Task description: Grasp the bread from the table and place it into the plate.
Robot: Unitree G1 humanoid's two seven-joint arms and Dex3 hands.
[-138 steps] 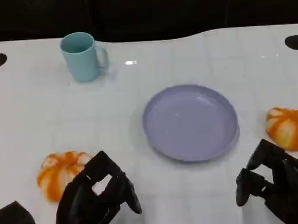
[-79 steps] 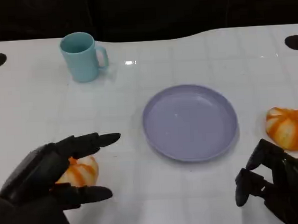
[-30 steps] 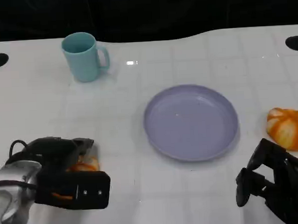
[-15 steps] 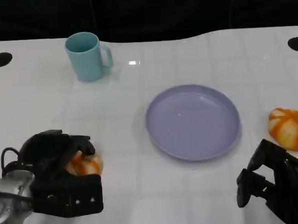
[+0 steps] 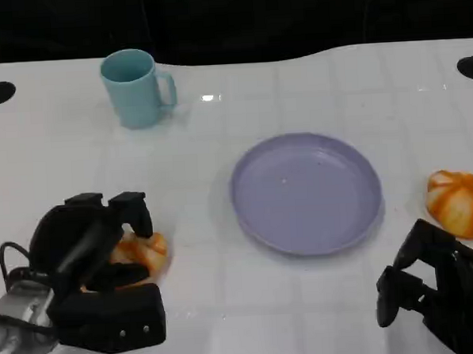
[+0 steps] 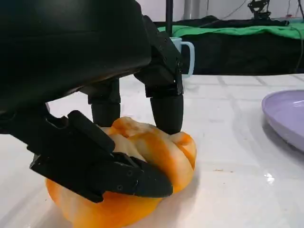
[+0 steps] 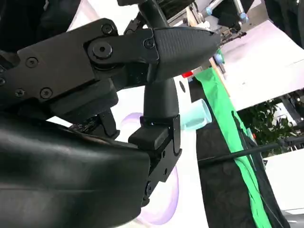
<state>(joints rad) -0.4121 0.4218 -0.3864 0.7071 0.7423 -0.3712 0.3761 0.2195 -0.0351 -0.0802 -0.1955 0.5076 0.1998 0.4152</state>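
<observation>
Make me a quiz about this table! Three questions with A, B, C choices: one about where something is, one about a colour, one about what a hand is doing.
1. Where is the mug?
A. on the plate
B. far left of the table
C. in the right hand

2. What colour is the plate?
A. red
B. green
C. purple

3. What is the left hand doing?
A. gripping a bread
B. lifting the mug
C. lying flat on the plate

Answers: B, the mug stands far and left of the plate; C, the plate is pale purple; A, fingers wrap the bread.

Left hand (image 6: pixel 90 109) gripping bread (image 6: pixel 137 175) — plate (image 6: pixel 287 118) nearby, mug (image 6: pixel 186 54) behind
</observation>
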